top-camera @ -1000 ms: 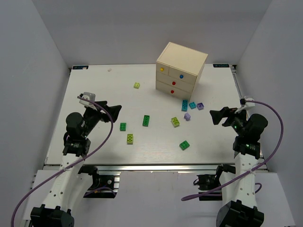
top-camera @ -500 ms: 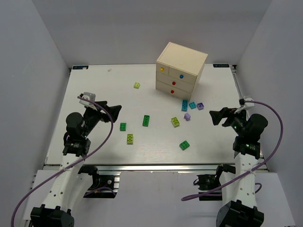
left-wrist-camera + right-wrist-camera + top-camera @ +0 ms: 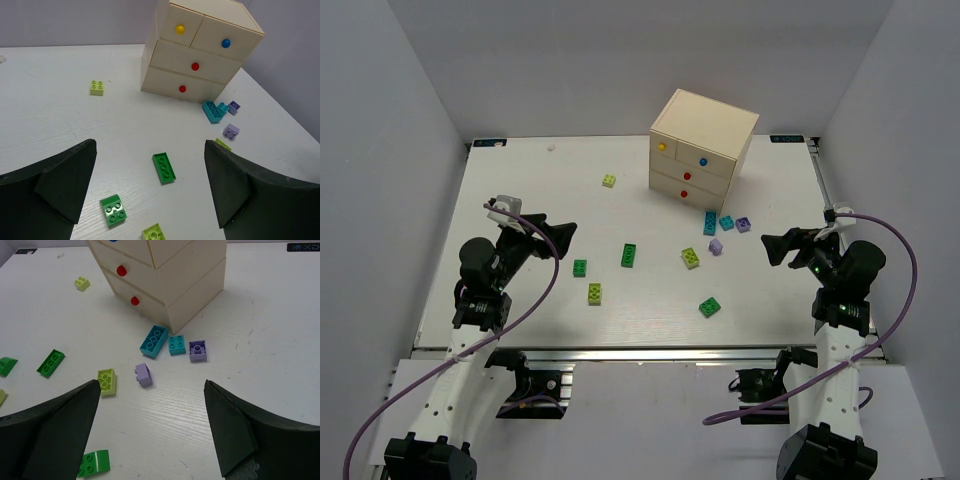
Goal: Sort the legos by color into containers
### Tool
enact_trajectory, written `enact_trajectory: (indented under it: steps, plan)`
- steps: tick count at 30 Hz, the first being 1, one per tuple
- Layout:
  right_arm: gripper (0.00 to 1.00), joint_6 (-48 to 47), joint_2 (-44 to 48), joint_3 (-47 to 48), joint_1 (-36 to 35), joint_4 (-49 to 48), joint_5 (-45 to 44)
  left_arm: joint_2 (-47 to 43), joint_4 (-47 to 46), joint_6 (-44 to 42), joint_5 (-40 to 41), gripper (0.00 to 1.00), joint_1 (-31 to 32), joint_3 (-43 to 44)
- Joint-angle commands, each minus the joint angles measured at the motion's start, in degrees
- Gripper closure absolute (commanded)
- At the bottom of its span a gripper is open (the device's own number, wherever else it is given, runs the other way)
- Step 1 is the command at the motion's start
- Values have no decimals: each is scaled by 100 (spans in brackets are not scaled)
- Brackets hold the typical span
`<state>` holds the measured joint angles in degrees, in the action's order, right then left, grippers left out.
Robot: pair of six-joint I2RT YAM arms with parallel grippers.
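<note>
The cream chest [image 3: 705,140] stands at the back right of the table, its drawers all shut, with yellow [image 3: 180,29], blue [image 3: 226,43] and red [image 3: 195,66] knobs. Legos lie scattered in front of it: teal bricks [image 3: 154,341] and lilac ones [image 3: 198,350] near its base, dark green bricks [image 3: 164,167] mid-table, lime ones [image 3: 594,293] among them and one [image 3: 608,181] farther back. My left gripper [image 3: 560,236] hovers open at the left, above the green bricks. On the right, my right gripper [image 3: 775,247] hangs open, facing a lilac brick [image 3: 144,374]. Neither holds anything.
White walls enclose the table on three sides. A metal rail [image 3: 650,352] runs along the near edge, where the arm bases sit. A green brick [image 3: 709,307] lies closest to the front edge.
</note>
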<state>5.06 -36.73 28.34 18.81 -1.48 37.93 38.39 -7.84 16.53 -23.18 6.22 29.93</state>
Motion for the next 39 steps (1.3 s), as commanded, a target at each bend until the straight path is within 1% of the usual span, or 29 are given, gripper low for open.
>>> enact_trajectory:
  steps: [1, 19, 24, 27, 28, 29, 30, 31, 33, 34, 37, 39]
  plan:
    - [11, -93, 34, 58, 44, -204, 100, -86, 19, -54, -64, 2, 20, 39]
    - [11, -119, 43, 49, 53, -195, 153, -113, 19, -45, -55, 2, 20, 39]
    - [11, -286, 52, 14, 62, -178, 354, -51, -51, -36, -177, 2, 20, 13]
    - [11, -961, 61, -74, 62, -38, 968, 150, -358, 86, -756, 2, 72, -40]
    - [11, -1215, 78, -135, 44, 15, 1501, 212, -655, 252, -984, 2, 73, -101]
    - [11, -1662, 87, -257, 44, 50, 1768, 308, -832, 393, -1361, 2, 73, -137]
    - [11, -1840, 87, -276, 27, 112, 1988, 405, -964, 516, -1504, 2, 125, -154]
    - [11, -2207, 96, -250, 18, 391, 2242, 632, -1070, 639, -1627, 2, 125, -128]
    - [11, -2369, 113, -171, 0, 577, 2254, 871, -836, 667, -1672, 2, 239, -6]
    - [11, -2456, 113, -118, -17, 831, 2114, 1081, -712, 615, -1638, 2, 239, 143]
    - [11, -2676, 79, -13, -9, 1105, 1981, 1302, -395, 597, -1436, 2, 354, 276]
    - [11, -2747, -44, 31, -18, 1219, 2086, 1346, -281, 579, -1260, 2, 415, 311]
